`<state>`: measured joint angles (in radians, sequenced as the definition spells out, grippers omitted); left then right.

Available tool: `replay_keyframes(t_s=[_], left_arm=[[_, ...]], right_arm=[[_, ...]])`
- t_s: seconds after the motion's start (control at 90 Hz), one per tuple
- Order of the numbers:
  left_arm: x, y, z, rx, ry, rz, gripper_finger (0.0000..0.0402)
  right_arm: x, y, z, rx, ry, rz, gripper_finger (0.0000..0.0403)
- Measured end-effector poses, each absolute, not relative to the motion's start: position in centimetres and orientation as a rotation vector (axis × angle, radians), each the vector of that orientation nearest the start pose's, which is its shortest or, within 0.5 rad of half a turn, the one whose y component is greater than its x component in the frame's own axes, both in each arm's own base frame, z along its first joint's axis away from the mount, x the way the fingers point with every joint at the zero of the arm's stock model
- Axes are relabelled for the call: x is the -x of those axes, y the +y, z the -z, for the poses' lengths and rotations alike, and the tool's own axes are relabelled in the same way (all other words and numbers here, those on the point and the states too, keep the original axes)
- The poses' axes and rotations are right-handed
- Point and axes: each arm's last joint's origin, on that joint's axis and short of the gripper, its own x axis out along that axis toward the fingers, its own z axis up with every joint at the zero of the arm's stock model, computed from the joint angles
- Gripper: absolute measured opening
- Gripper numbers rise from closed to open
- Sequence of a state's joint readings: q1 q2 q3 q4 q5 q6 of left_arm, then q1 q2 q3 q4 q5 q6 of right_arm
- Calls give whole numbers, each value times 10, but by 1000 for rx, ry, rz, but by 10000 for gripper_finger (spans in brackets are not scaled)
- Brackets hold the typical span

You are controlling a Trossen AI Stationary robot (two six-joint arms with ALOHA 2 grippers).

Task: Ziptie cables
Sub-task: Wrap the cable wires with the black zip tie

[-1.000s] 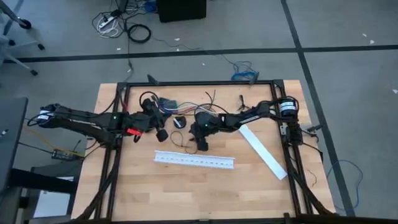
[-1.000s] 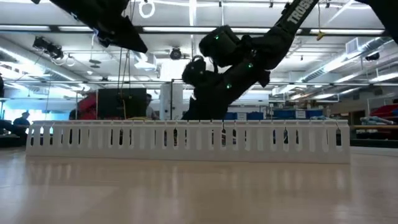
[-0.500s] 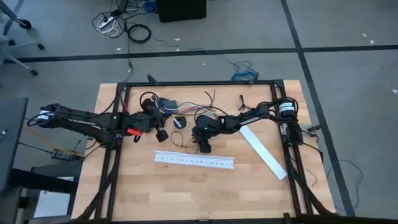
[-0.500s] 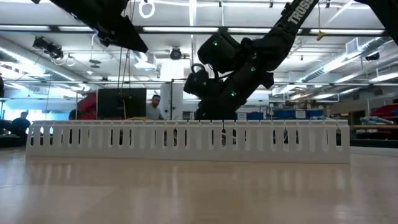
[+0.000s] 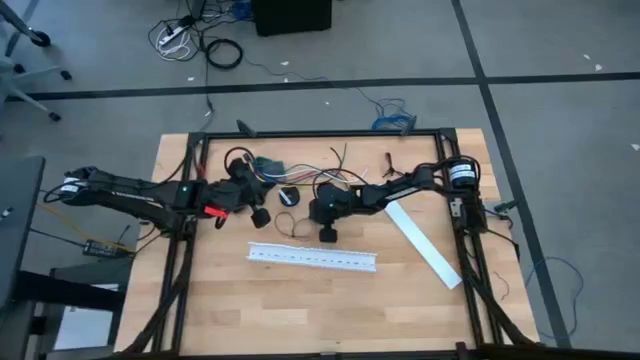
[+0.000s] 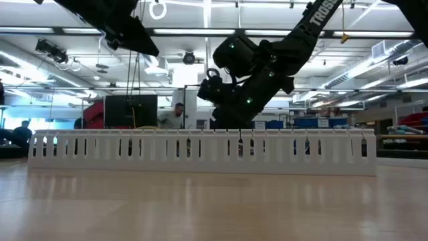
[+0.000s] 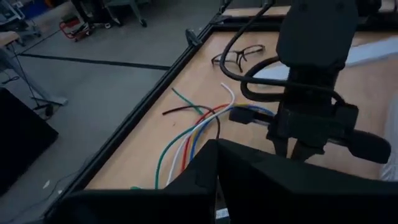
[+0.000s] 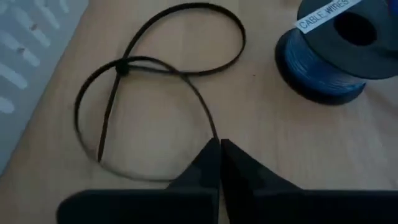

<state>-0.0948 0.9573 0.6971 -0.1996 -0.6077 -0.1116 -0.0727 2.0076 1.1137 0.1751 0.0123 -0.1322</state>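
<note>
The ziptie (image 8: pixel 155 68), a thin black strap, lies on the wooden table curled into two loops, and shows faintly in the high view (image 5: pixel 289 226). My right gripper (image 8: pixel 219 147) stands over it near the table's middle (image 5: pixel 327 235), shut on its strap. The cables (image 7: pixel 189 134), loose green, white, blue, yellow and red wires, lie on the table toward the far edge (image 5: pixel 268 168). My left gripper (image 5: pixel 259 215) hangs above the table between the cables and the white channel. Its fingers (image 7: pixel 205 163) are shut with nothing seen between them. My right gripper pinches the ziptie's strap (image 8: pixel 212 130) between its two fingertips, near one end of the strap. The fingers come from above, pointing down. The ziptie's loops lie slack on the table in front of the fingers.
A blue wire spool with a black flange (image 8: pixel 333 46) stands just beyond the ziptie. A long white slotted channel (image 5: pixel 313 258) lies nearer the front edge, and a second white strip (image 5: pixel 424 243) lies at the right. A black frame (image 5: pixel 320 134) rims the table.
My right gripper has shifted slightly toward the table's right edge and turned a little at the wrist, staying low over the ziptie.
</note>
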Motion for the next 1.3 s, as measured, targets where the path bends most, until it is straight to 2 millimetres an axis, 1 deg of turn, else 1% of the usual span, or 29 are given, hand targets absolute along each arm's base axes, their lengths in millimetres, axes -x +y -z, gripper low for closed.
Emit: replay_keyframes(t_s=[0.056,0.189,0.389,0.456,0.511,0.611,0.756,0.822,0.867,0.944,1.033,1.144,1.3], left_arm=[[-203,-3,-275,-28,389,-527,0],[-204,-3,-276,8,376,-514,0],[-204,-4,-276,18,375,-500,0],[-204,-4,-276,79,365,-480,0],[-203,-4,-277,197,353,-421,0],[-203,-3,-281,383,343,-228,0],[-207,-3,-291,624,306,32,0],[-211,-4,-296,717,271,131,0],[-214,-3,-297,768,266,164,0],[-217,-1,-298,834,251,161,2],[-219,2,-295,853,259,124,14],[-224,3,-292,862,259,111,48],[-226,4,-294,868,235,121,117]], right_arm=[[-403,-29,-134,103,703,27,0],[-400,-27,-163,96,623,-6,0],[-387,-19,-204,122,557,-52,0],[-381,-16,-216,157,552,-42,0],[-376,-11,-226,199,546,-21,0],[-366,-4,-245,286,530,30,0],[-356,8,-264,383,493,50,0],[-353,13,-271,414,469,34,0],[-351,17,-274,424,455,25,0],[-350,22,-277,452,446,5,0],[-348,29,-278,471,433,-15,0],[-348,37,-279,486,427,-38,0],[-347,46,-279,511,420,-67,0]])
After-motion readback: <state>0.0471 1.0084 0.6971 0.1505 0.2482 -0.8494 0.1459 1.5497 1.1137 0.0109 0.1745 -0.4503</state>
